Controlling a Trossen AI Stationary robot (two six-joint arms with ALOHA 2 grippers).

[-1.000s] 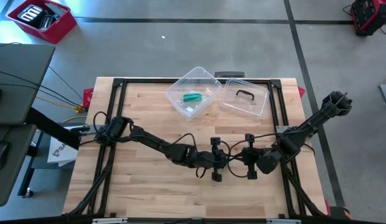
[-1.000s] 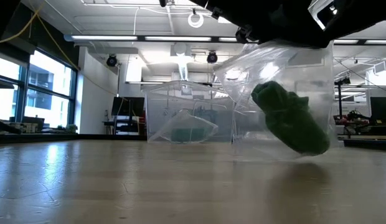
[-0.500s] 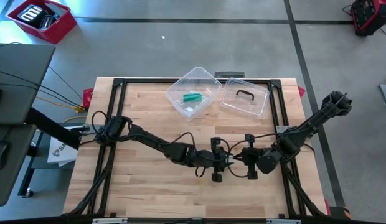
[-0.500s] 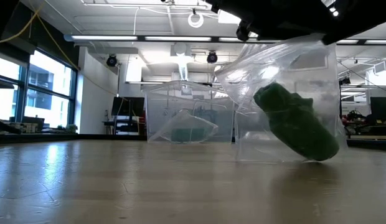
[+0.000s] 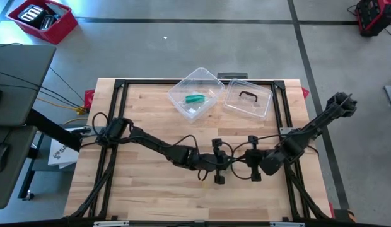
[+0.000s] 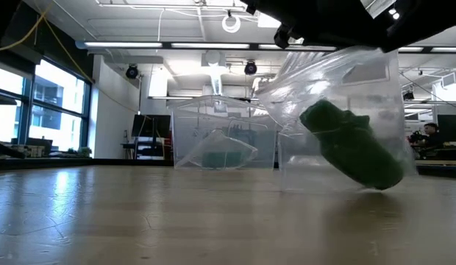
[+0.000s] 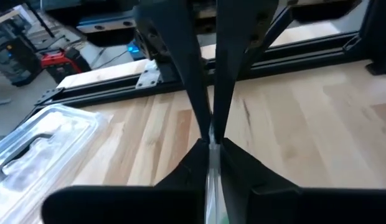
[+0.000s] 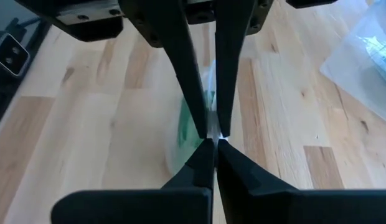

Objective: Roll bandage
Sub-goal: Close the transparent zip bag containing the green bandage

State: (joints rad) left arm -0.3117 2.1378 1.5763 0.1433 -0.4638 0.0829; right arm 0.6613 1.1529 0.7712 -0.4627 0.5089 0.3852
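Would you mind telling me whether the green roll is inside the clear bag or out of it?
Inside. In the low view the green roll shows through the clear bag, which hangs above the table.

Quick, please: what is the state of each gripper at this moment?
Left gripper: shut on the clear plastic bag.
Right gripper: shut on the same bag.

left pincer (image 5: 219,169) and right pincer (image 5: 253,168) clamped shut, facing each other mid-table
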